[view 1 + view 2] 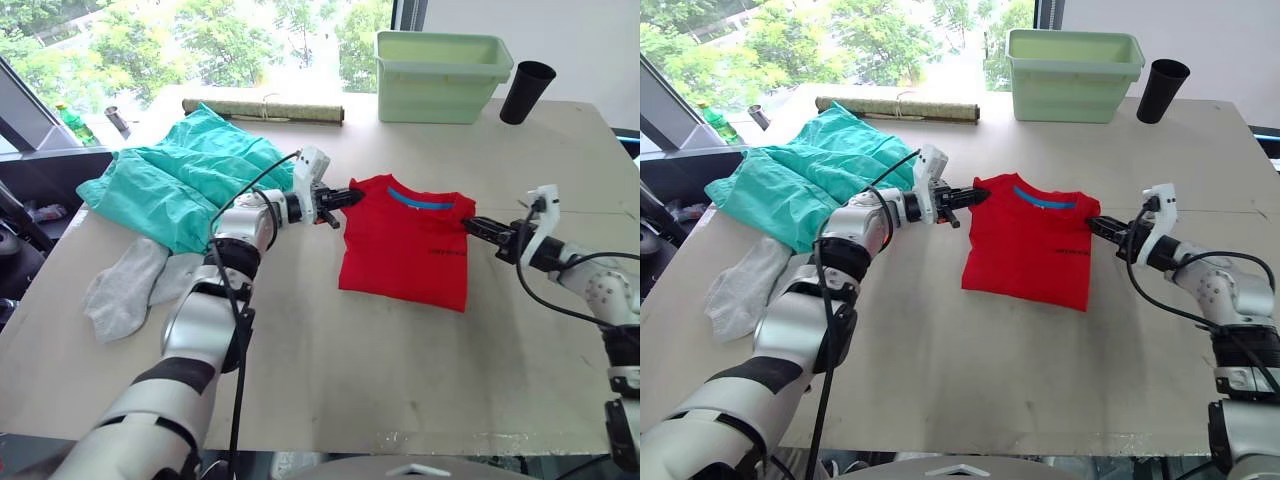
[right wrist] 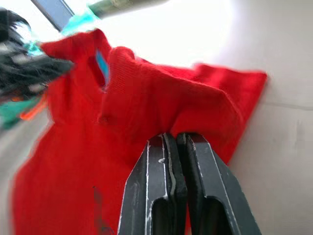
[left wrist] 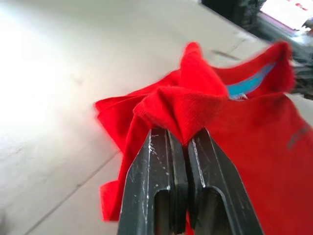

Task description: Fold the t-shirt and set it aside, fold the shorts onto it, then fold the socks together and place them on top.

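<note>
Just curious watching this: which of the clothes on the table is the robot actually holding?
The red t-shirt, pinched at its top corners by the left gripper and right gripper. The green shorts and grey socks lie untouched.

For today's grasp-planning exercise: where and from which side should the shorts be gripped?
A judgement: take the shorts at the near hem edge beside the socks, coming from the robot's left. They lie rumpled and spread, though the socks lie right against that edge.
</note>
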You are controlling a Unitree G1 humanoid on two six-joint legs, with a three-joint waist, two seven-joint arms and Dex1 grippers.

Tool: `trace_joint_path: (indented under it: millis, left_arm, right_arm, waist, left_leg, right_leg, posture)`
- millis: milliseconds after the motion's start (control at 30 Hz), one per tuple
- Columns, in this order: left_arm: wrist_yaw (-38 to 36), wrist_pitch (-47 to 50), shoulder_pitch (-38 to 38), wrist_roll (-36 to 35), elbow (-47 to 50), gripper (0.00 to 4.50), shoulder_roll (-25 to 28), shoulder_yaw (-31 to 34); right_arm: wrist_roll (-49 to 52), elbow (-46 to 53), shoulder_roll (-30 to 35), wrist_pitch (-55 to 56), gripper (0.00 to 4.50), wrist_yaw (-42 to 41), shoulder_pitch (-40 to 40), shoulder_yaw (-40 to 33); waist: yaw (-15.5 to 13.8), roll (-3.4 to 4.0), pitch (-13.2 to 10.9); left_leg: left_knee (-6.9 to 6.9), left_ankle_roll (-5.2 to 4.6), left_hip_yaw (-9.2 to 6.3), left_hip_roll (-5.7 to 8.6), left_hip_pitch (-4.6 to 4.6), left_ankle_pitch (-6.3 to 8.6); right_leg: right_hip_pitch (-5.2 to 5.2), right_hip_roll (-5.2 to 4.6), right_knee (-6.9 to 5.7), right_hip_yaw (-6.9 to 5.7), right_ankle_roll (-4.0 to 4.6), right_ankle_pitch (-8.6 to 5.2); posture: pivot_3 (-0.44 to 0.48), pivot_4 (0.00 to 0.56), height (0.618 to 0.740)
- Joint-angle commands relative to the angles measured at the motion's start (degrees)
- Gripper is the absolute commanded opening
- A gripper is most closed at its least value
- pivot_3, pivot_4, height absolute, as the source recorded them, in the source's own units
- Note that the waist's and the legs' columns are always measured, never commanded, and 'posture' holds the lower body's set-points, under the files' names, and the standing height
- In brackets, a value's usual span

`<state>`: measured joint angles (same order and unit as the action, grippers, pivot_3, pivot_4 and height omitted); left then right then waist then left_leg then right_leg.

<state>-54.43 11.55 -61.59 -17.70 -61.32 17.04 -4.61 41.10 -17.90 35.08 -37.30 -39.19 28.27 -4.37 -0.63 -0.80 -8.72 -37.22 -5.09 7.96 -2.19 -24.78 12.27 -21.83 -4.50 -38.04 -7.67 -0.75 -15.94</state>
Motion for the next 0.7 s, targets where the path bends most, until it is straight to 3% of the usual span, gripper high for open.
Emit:
trace_joint_path:
  millis: [33, 433, 533, 700]
  left_arm:
    - [4.4, -4.7, -3.1, 2.7, -3.8, 0.00, -0.9, 2.2]
    - [14.1, -7.2, -7.0, 5.2, -9.9, 0.00, -4.7, 8.4]
    - [16.7, -7.2, -7.3, 5.7, -10.8, 0.00, -5.3, 9.5]
    - [18.5, -8.2, -6.9, 6.9, -11.1, 0.00, -5.8, 10.4]
  right_arm:
    - [-3.7, -2.0, -1.2, 0.3, 0.04, 3.4, 3.1, -1.4]
    - [-9.8, -9.3, -7.4, 8.1, 0.04, 8.0, 10.5, -6.1]
    - [-11.2, -11.9, -9.4, 12.2, 0.98, 9.0, 13.0, -7.4]
    - [-15.0, -18.4, -11.8, 17.7, 3.22, 10.7, 17.6, -7.0]
  waist:
    - [0.1, 0.00, 0.0]
    - [0.5, 0.02, 0.0]
    - [1.2, 0.03, 0.0]
    - [1.6, 0.05, 0.0]
  left_leg:
    - [-0.06, 0.00, 0.00, 0.00, 0.01, 0.00]
    - [-0.10, 0.00, 0.00, 0.00, 0.04, 0.00]
    - [-0.09, 0.01, 0.02, 0.00, 0.04, -0.01]
    - [-0.08, 0.02, 0.05, -0.01, 0.06, -0.01]
  right_leg:
    - [0.00, -0.02, -0.04, 0.01, 0.00, 0.00]
    - [0.02, -0.05, -0.11, 0.00, 0.00, 0.02]
    - [0.01, -0.04, -0.14, 0.01, 0.00, 0.02]
    - [-0.01, -0.04, -0.19, 0.01, 0.00, 0.01]
  posture:
    - [0.000, 0.150, 0.737]
    - [0.000, 0.150, 0.737]
    - [0.000, 0.150, 0.737]
    - [0.000, 0.150, 0.737]
